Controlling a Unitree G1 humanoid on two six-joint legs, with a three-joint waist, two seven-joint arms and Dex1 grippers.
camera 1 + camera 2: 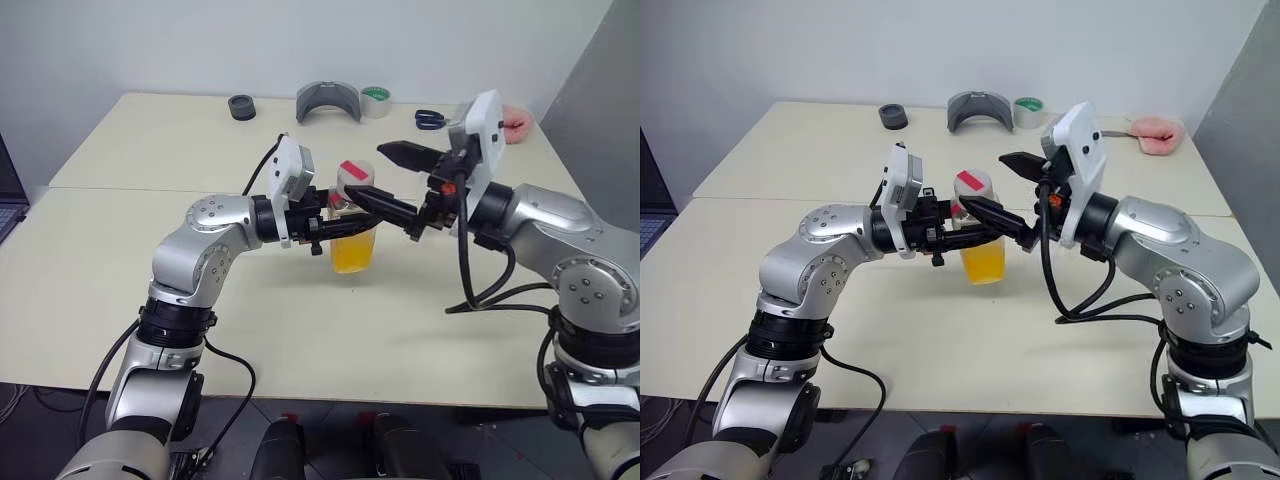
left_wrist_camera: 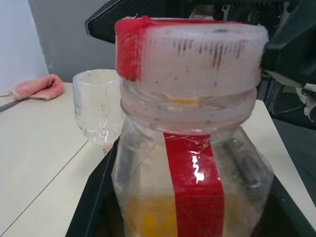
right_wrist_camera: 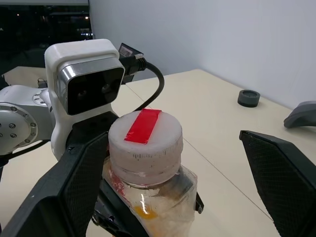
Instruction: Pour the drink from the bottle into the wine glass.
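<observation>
The bottle (image 1: pixel 352 235) stands upright over the middle of the table, its base well clear of the tabletop. My left gripper (image 1: pixel 335 222) is shut on its body from the left. The orange drink (image 1: pixel 353 252) fills its lower part. The white cap (image 3: pixel 145 143) has a red strip across it. My right gripper (image 1: pixel 365 170) is open, with one finger (image 3: pixel 74 187) on each side of the cap and not touching it. In the left wrist view the empty wine glass (image 2: pixel 98 106) stands on the table just beyond the bottle.
Along the far edge of the table (image 1: pixel 120 260) lie a black round piece (image 1: pixel 241 106), a grey curved object (image 1: pixel 328 100), a tape roll (image 1: pixel 376 100), blue scissors (image 1: pixel 430 119) and a pink cloth (image 1: pixel 515 122).
</observation>
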